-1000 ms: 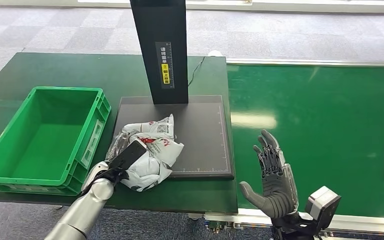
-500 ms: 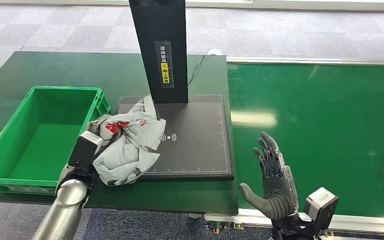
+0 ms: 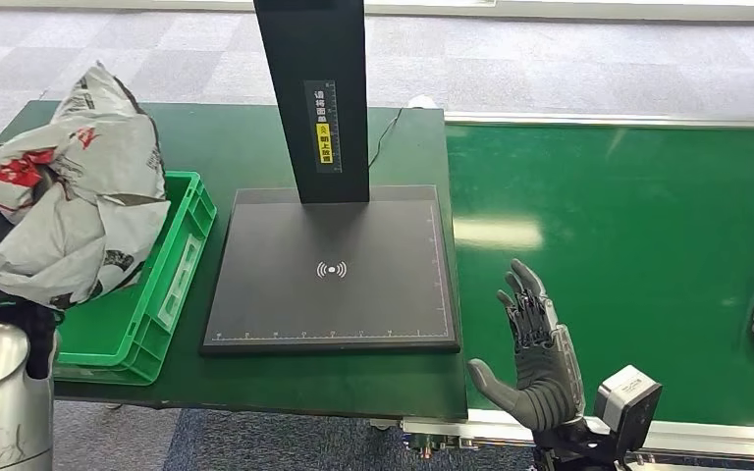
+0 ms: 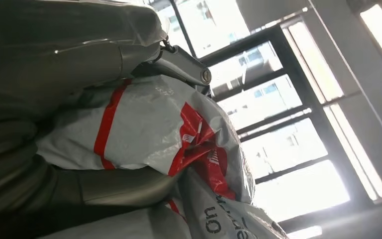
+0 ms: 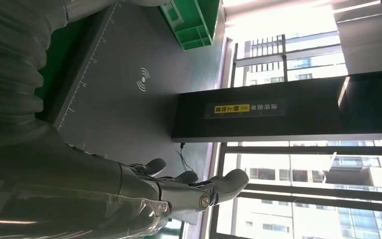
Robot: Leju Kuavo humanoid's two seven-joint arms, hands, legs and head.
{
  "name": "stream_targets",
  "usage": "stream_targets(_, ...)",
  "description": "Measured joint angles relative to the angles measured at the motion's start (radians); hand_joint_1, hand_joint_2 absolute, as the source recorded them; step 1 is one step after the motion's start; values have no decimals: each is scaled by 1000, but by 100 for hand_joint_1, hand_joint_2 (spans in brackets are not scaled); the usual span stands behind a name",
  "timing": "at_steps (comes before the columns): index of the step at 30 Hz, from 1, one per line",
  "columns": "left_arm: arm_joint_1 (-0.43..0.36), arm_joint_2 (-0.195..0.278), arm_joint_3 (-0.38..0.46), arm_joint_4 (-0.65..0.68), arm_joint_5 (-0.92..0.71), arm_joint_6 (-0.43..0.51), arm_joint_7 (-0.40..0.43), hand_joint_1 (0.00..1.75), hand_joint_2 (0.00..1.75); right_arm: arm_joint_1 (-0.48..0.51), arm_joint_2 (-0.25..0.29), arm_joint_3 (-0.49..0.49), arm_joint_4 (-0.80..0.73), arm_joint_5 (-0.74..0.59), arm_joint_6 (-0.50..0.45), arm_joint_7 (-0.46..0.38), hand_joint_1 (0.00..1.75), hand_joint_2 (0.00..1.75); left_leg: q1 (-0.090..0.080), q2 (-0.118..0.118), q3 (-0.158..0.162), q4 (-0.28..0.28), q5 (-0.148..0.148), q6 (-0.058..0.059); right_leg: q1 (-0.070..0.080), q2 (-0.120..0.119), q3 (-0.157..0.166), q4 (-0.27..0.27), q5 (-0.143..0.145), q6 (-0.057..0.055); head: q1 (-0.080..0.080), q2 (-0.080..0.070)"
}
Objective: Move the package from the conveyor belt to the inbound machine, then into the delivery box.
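At the left edge of the head view we see our left hand (image 4: 54, 124) gripping the crinkled grey plastic package (image 3: 74, 186), red-printed, above the green ribbed delivery box (image 3: 172, 285). Centre: the flat matte black inbound machine (image 3: 353, 294). Lower right, our right hand (image 3: 535, 348) is spread wide, holding nothing, over the smooth green conveyor belt (image 3: 638, 245).
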Motion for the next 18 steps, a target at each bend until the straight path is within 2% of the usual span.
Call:
stream_targets(4,-37,45,52,74,-64,17,49,175,175,-3,6,-2,0,3,8,3,0,175,0,0,0,0,0,0,0,0,0,0,0,0,0,0)
stream_targets(8,-56,77,90,202,-121,25,77,175,175,-6,15,-4,0,8,14,11,0,175,0,2,0,0,0,0,0,1,0,0,0,0,0,0)
stream_targets(15,-59,85,120,375,-211,-25,89,175,175,-5,39,-5,-3,27,16,21,0,175,0,2,-1,0,0,0,0,1,-1,0,0,0,0,0)
stream_targets(18,-58,79,117,409,-257,-48,110,47,175,-5,47,-6,-9,30,17,26,0,175,0,2,-1,0,0,0,0,1,-1,0,0,0,0,0)
